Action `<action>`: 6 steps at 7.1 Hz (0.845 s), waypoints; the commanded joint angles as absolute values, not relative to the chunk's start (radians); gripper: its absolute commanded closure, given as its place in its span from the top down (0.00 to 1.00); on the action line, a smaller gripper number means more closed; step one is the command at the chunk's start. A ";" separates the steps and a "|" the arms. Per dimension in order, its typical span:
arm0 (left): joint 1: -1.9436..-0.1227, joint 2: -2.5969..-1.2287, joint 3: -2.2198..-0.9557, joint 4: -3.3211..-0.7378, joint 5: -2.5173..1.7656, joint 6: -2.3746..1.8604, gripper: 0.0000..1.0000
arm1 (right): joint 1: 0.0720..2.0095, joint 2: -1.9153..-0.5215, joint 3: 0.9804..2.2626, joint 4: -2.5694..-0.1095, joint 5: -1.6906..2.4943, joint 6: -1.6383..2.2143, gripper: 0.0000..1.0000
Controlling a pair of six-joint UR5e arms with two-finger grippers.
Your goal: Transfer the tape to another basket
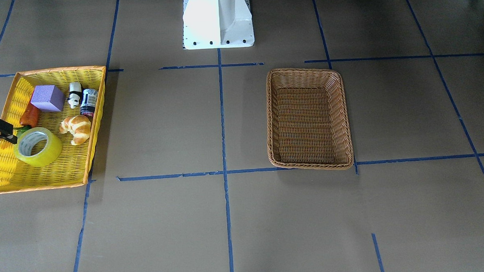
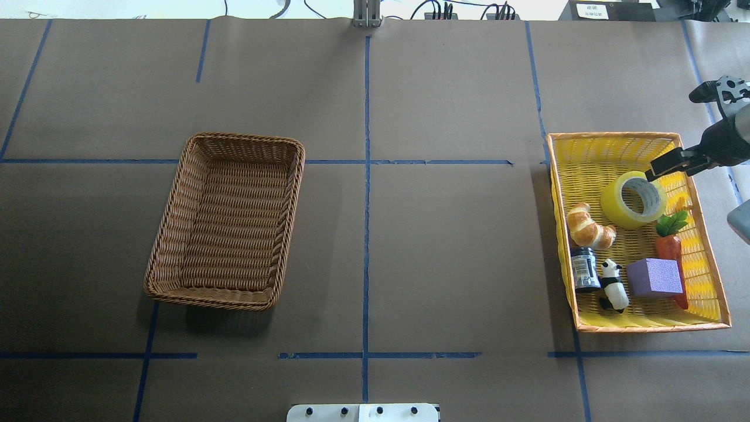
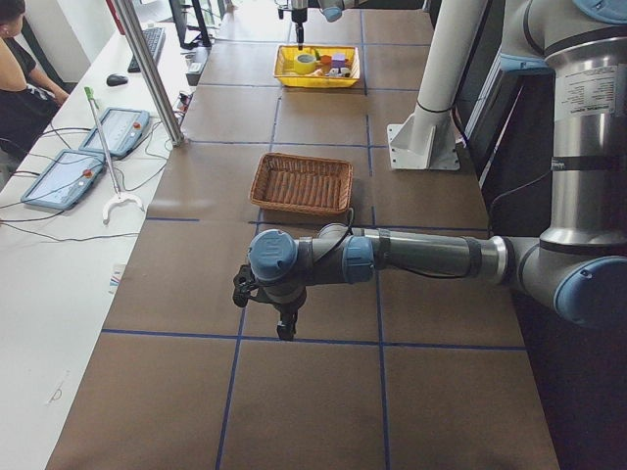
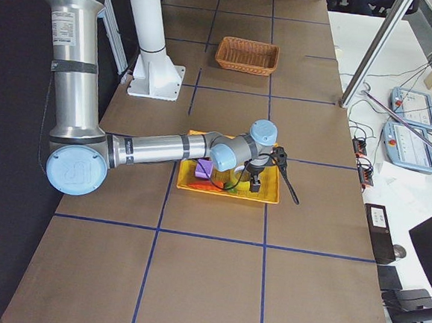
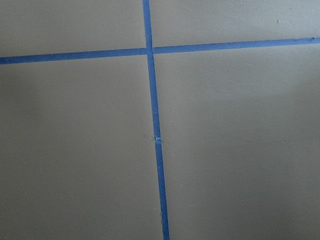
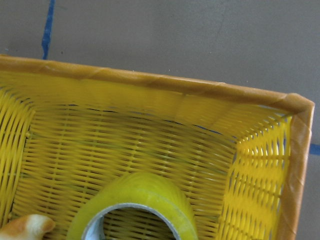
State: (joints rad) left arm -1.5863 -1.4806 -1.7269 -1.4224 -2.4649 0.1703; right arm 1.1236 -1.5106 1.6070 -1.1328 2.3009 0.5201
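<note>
The yellow-green tape (image 2: 634,199) lies flat in the yellow tray (image 2: 609,136) at the table's right end; it also shows in the front view (image 1: 39,147) and fills the bottom of the right wrist view (image 6: 135,200). My right gripper (image 2: 668,167) hovers over the tape's far-right edge, jaws apart and empty, also seen in the front view (image 1: 13,134). The brown wicker basket (image 2: 246,140) stands empty on the left half. My left gripper (image 3: 284,328) hangs over bare table beyond the basket; I cannot tell whether it is open or shut.
The tray also holds a croissant (image 2: 589,228), a small dark jar (image 2: 583,268), a panda figure (image 2: 613,284), a purple block (image 2: 653,276) and a carrot (image 2: 671,246). The robot's white base (image 1: 218,20) stands at the near-middle edge.
</note>
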 commanded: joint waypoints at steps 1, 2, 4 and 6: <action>-1.586 -1.482 -1.727 -1.424 -2.465 0.170 1.00 | 1.080 -1.511 1.598 -1.103 2.249 0.554 0.89; -1.588 -1.482 -1.726 -1.424 -2.465 0.170 1.00 | 1.059 -1.511 1.592 -1.104 2.246 0.555 0.86; -1.588 -1.482 -1.721 -1.422 -2.465 0.172 1.00 | 1.057 -1.512 1.588 -1.104 2.246 0.555 0.80; -1.588 -1.482 -1.714 -1.422 -2.465 0.172 1.00 | 1.057 -1.513 1.575 -1.103 2.258 0.543 0.79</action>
